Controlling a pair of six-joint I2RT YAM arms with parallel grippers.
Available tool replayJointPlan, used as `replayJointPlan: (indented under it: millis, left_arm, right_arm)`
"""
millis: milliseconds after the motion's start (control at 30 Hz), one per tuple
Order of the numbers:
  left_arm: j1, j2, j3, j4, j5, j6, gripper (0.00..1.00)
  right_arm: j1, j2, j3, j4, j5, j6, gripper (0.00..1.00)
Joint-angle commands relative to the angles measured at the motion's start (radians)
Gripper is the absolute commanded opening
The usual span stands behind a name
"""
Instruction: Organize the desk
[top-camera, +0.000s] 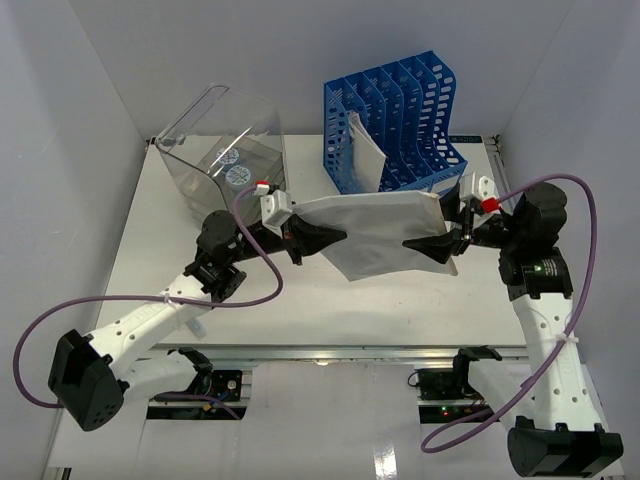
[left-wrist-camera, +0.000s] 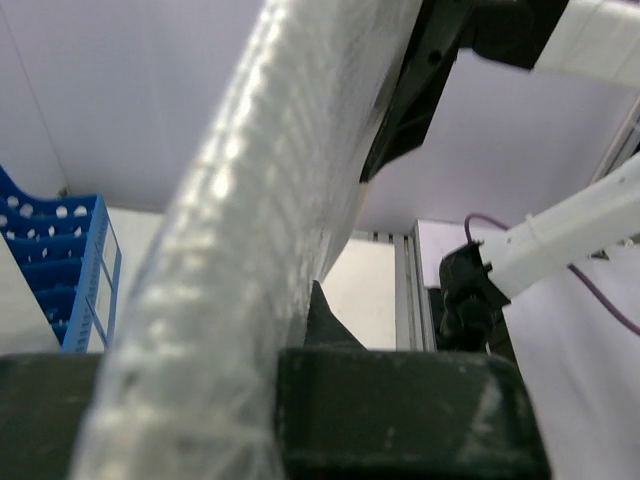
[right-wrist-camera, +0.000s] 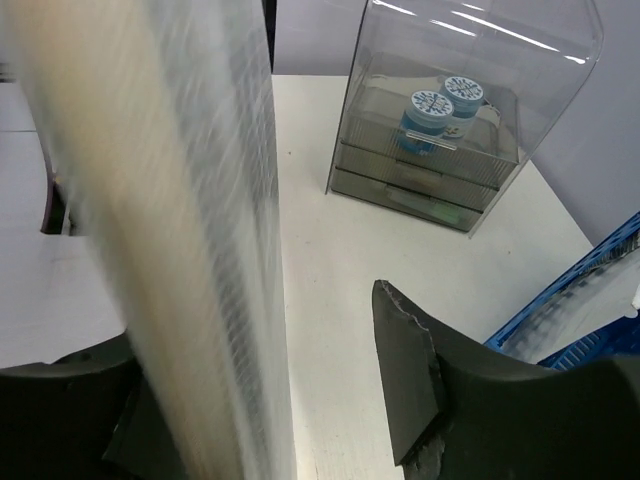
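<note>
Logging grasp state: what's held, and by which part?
Left gripper clamps the mailer by its left edge; right gripper is open around the right edge.

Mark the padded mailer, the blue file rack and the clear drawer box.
padded mailer (top-camera: 385, 235): top view, middle of its face.
blue file rack (top-camera: 400, 110): top view, a slotted divider.
clear drawer box (top-camera: 215, 130): top view, its top panel.

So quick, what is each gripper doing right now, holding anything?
Left gripper: closed on the padded envelope.
Right gripper: open, the envelope unclamped between its fingers.
</note>
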Motion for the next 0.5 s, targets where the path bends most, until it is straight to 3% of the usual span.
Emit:
replayJointPlan:
  millis: [0, 133, 267, 367, 467]
  left_arm:
    - [-0.003, -0.059, 0.087, -0.395, -0.003, 0.219, 0.0]
    - [-0.003, -0.056, 0.138, -0.545, -0.012, 0.303, 0.0]
    - [-0.003, -0.036, 0.161, -0.579, -0.002, 0.328, 0.0]
    - [-0.002, -0.014, 0.185, -0.601, 0.003, 0.34, 0.0]
    - [-0.003, 0.004, 0.209, -0.617, 0.009, 0.352, 0.0]
  right_arm:
    - [0.004, 0.054, 0.109, -0.319, 0.032, -0.308, 0.68]
    - [0.012, 0.099, 0.182, -0.462, 0.031, -0.449, 0.72]
    - [0.057, 0.14, 0.25, -0.614, 0.058, -0.592, 0.72]
    - [0.109, 0.159, 0.277, -0.694, 0.097, -0.675, 0.67]
    - [0.182, 0.173, 0.281, -0.738, 0.152, -0.718, 0.55]
